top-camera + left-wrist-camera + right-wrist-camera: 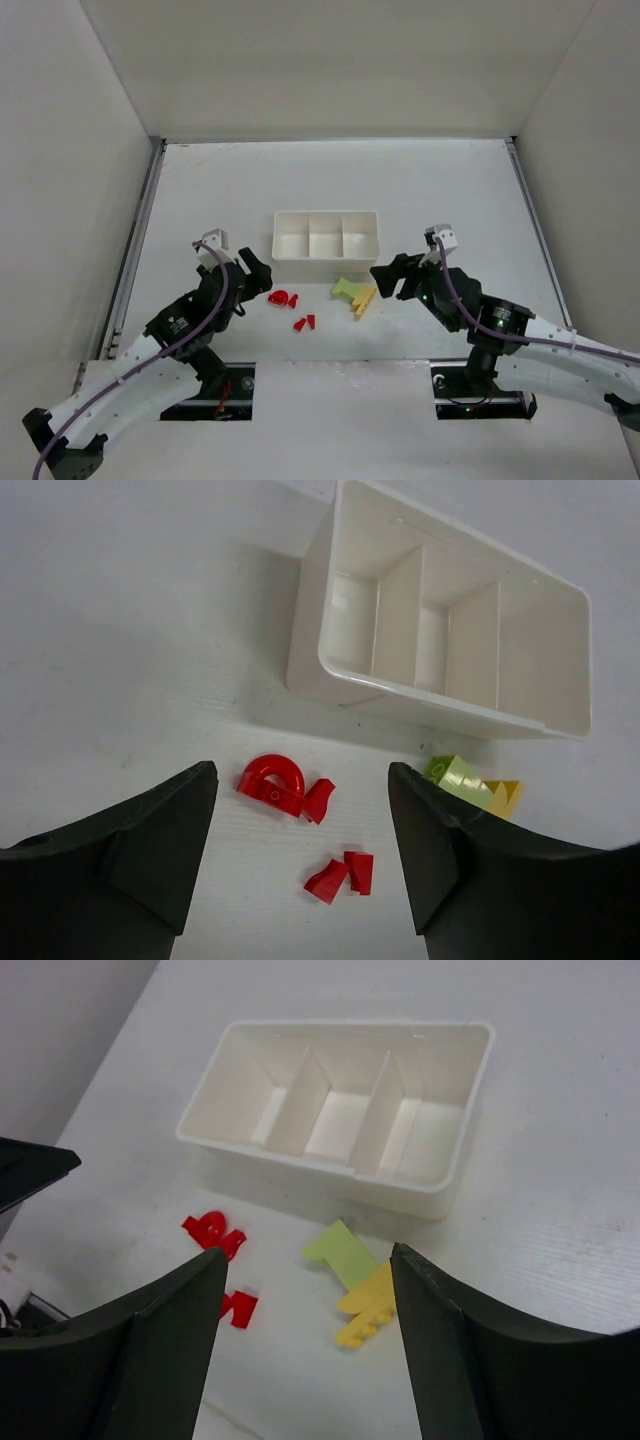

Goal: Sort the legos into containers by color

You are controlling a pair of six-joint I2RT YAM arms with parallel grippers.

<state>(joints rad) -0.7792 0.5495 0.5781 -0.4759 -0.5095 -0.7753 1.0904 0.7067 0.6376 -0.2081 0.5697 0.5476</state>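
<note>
Tray (326, 252) empty; left gripper (300, 820) and right gripper (308, 1290) gape wide, holding nothing. Beside the tray, yellow brick (364, 300) touches green brick (346, 288) — 1 pinch could drag both.

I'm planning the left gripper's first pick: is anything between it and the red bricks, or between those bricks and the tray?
Nothing visible. The left gripper is open, facing the red bricks across bare table, and only bare table lies between those bricks and the near wall of the tray.
</note>
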